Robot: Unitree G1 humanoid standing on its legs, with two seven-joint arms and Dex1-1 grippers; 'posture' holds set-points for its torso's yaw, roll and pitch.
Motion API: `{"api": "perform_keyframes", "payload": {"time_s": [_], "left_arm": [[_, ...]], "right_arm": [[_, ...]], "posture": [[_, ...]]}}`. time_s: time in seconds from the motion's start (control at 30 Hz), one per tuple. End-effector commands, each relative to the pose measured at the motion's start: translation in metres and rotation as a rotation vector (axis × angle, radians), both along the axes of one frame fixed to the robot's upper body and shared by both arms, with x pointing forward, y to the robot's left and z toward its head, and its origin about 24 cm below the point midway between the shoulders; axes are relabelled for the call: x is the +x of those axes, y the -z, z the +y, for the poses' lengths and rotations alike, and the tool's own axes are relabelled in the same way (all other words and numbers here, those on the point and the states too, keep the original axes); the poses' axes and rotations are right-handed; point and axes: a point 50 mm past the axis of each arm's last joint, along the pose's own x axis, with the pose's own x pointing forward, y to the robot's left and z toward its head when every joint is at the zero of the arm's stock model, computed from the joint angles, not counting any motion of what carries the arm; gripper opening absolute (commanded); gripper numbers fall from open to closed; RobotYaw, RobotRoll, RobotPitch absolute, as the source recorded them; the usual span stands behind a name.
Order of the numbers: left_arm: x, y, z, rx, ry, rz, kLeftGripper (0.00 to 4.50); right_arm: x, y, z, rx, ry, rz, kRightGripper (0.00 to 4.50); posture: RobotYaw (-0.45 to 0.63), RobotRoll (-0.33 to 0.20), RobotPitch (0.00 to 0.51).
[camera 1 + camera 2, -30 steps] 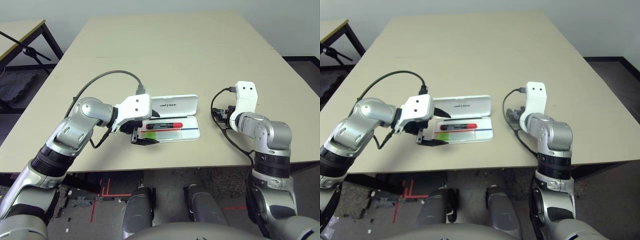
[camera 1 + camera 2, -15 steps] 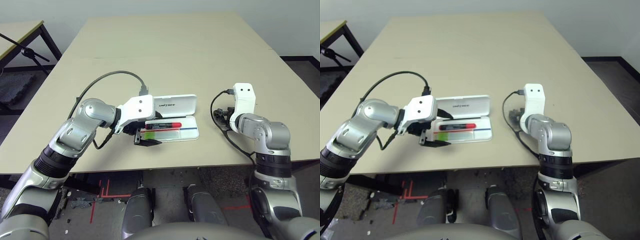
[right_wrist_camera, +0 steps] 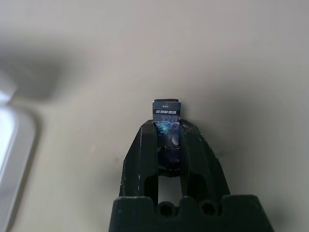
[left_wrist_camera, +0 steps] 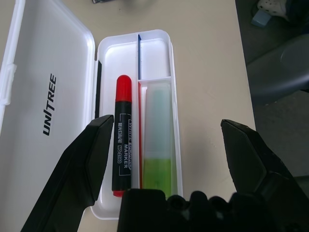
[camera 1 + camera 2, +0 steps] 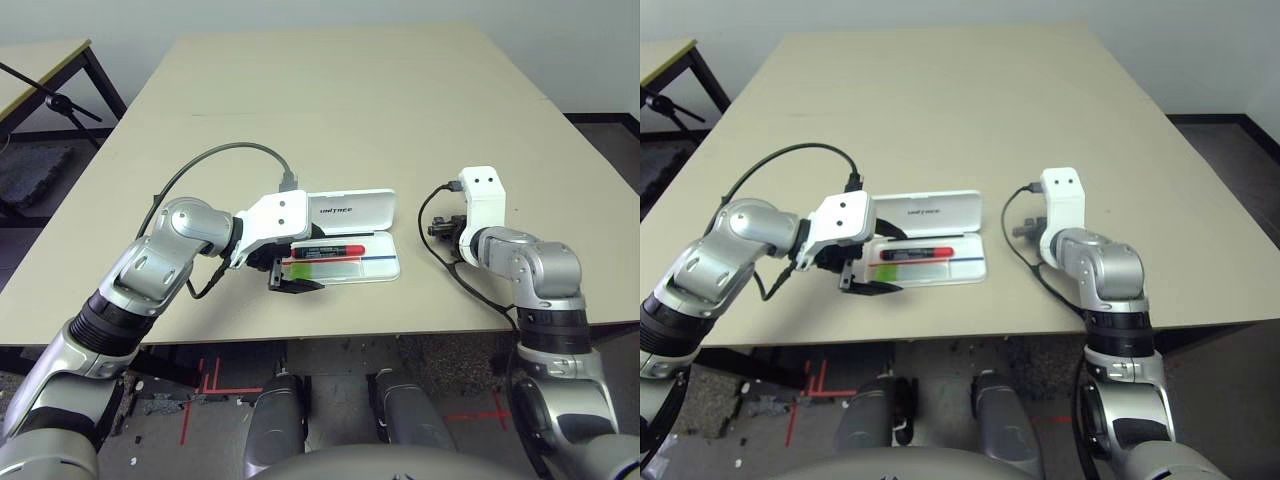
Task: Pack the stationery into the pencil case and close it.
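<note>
Left tool [image 4: 166, 159] spread over open pencil case [image 4: 63, 101], right tool [image 3: 167, 137] pinching small dark piece [image 3: 166, 113]

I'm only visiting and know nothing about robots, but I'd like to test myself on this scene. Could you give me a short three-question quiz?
1. True or false: the pencil case lies open on the table.
2. Which is in the case? A) scissors B) red marker C) stapler
3. What is the right gripper doing?

Key:
1. True; its lid lies flat beside the tray.
2. B; it lies beside the pale green stick, under the open left gripper.
3. It is shut on a small dark piece above the table.
</note>
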Motion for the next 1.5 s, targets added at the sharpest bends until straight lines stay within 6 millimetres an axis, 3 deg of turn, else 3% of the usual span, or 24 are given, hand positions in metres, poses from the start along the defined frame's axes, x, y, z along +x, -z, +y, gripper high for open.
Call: {"api": "perform_keyframes", "payload": {"time_s": [0.03,0.33,0.43,0.6,1.1,1.5], "left_arm": [[-0.001,0.001,-0.002,0.020,0.012,0.004,4.50],[-0.001,0.001,0.004,0.038,0.009,-0.002,4.50],[-0.001,0.001,0.007,0.048,0.004,-0.003,4.50],[-0.001,0.002,0.009,0.065,0.000,-0.005,4.50],[-0.001,0.004,0.010,0.071,-0.005,-0.002,4.50],[-0.003,0.007,0.009,0.065,-0.010,0.002,4.50]], "right_arm": [[-0.004,-0.012,0.001,-0.030,-0.234,-0.046,0.33],[-0.011,-0.040,-0.028,-0.161,-0.620,-0.090,0.33],[-0.017,-0.048,-0.027,-0.142,-0.814,-0.146,0.33],[-0.024,-0.050,-0.018,-0.116,-0.990,-0.133,0.33],[-0.014,-0.035,0.027,-0.165,-1.151,-0.165,0.33],[-0.006,-0.033,0.045,-0.189,-1.199,-0.186,0.33]], "posture": [[-0.13,0.000,0.081],[-0.13,0.000,0.081],[-0.13,0.000,0.079],[-0.12,0.000,0.077],[-0.11,0.000,0.080],[-0.10,0.000,0.079]]}}
